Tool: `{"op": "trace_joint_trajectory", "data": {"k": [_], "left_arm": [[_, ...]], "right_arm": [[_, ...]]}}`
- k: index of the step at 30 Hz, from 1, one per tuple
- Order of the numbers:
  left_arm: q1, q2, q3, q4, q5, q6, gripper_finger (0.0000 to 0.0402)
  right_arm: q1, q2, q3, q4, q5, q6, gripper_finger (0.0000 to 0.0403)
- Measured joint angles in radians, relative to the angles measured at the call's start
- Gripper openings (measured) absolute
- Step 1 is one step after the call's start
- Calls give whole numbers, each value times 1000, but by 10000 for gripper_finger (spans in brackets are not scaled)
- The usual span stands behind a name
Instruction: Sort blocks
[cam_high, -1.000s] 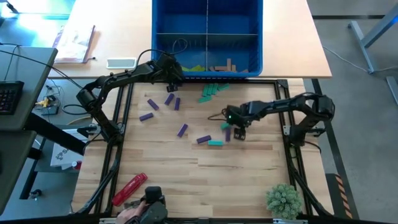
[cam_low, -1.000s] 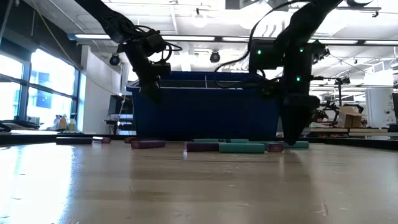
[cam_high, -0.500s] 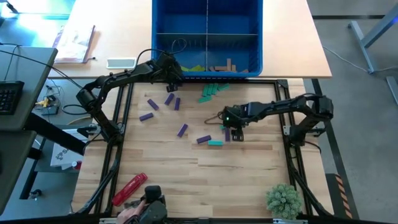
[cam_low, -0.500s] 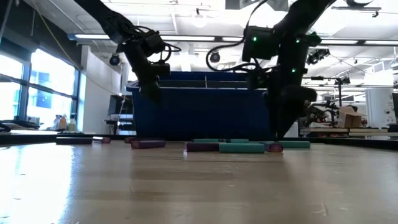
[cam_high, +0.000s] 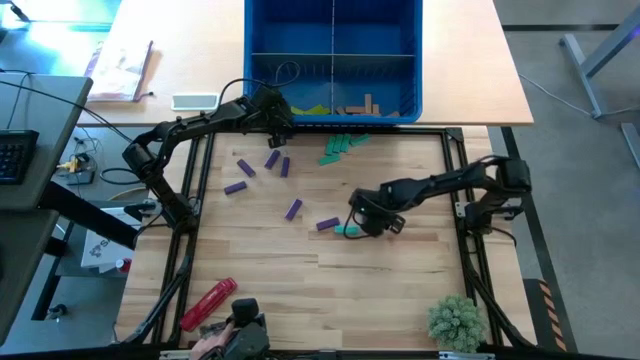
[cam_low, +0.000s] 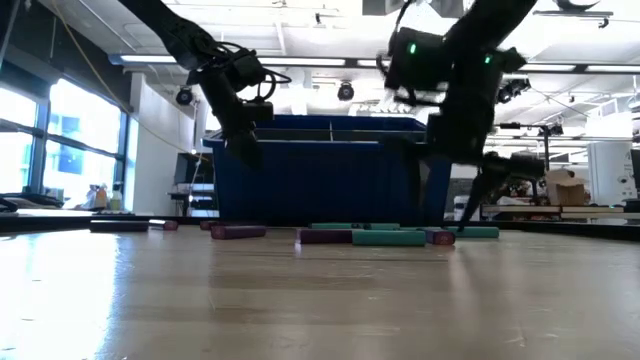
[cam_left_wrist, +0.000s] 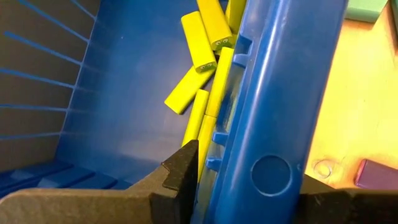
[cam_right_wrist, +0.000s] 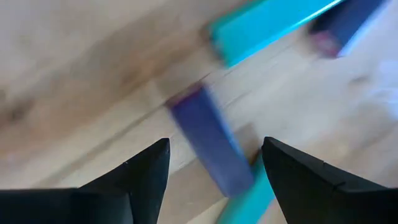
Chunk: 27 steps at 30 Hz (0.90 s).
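I have the right gripper (cam_high: 362, 222) low over the middle of the wooden table (cam_high: 300, 290), fingers spread wide with nothing between them; through its wrist camera a purple rectangular block (cam_right_wrist: 210, 143) lies on the wood in the gap ahead of the fingers (cam_right_wrist: 134, 174), untouched, with a teal rectangular block (cam_right_wrist: 273, 25) just beyond it and another teal one partly under it. From above, that gripper sits just beside a teal block (cam_high: 346, 230) and a purple block (cam_high: 327, 224) lying side by side. My left gripper (cam_high: 277, 122) is at the far edge of the table, straddling the near wall of the blue plastic divided bin (cam_high: 333, 60); its fingers (cam_left_wrist: 180, 177) are partly apart with the bin wall between them, and lime-yellow bars (cam_left_wrist: 202, 56) lie heaped inside against that wall. More purple blocks (cam_high: 262, 168) are scattered toward the far left of the table, and a cluster of teal blocks (cam_high: 340, 147) lies near the far edge by the bin.
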<state>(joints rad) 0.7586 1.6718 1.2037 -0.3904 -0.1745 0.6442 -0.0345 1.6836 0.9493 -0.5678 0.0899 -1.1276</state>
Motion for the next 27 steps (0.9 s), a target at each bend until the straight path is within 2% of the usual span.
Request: {"op": "trace_joint_trajectory", "data": {"k": [5,9,17,19,22,27], "left_arm": [[0,0,0,0,-2,-6,94],[0,0,0,0,-11,-4,94],[0,0,0,0,-28,-6,94],[1,0,-1,0,-28,-6,94],[0,0,-1,0,-29,-6,94],[1,0,-1,0,-30,-6,94]], "right_arm": [[-40,75,1,1,-19,-94,224],[-53,102,2,11,-69,-62,203],[-84,105,3,-7,-155,103,94],[-90,105,3,-1,-167,149,85],[-84,100,4,-4,-144,223,85],[-55,55,91,-114,-9,325,85]]}}
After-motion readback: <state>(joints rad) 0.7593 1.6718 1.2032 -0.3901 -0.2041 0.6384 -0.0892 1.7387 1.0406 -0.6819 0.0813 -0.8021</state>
